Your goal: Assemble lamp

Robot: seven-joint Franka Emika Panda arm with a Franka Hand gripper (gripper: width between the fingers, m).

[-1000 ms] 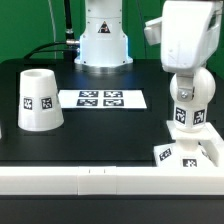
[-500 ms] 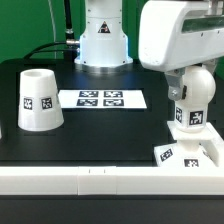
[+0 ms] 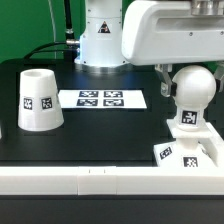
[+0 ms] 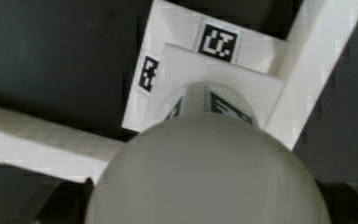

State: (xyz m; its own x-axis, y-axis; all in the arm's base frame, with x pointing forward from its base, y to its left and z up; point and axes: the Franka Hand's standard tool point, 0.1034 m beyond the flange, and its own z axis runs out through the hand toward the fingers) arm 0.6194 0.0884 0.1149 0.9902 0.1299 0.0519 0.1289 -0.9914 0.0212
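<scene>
The white round bulb stands upright with its tagged neck in the square stepped base at the exterior view's right front. My gripper reaches down from above and is shut on the bulb's globe; one dark finger lies against its side, the other is opposite. In the wrist view the bulb fills the foreground with the tagged base beyond it; a dark finger shows low on either side. The tapered white shade stands apart at the exterior view's left.
The marker board lies flat in the middle of the black table. A white rail runs along the front edge, just in front of the base. The robot's white pedestal stands at the back.
The wrist has turned over the bulb, so the white arm body now spreads across the exterior view's upper right. The tags on the bulb's neck have shifted round. The bulb stays on the base.
</scene>
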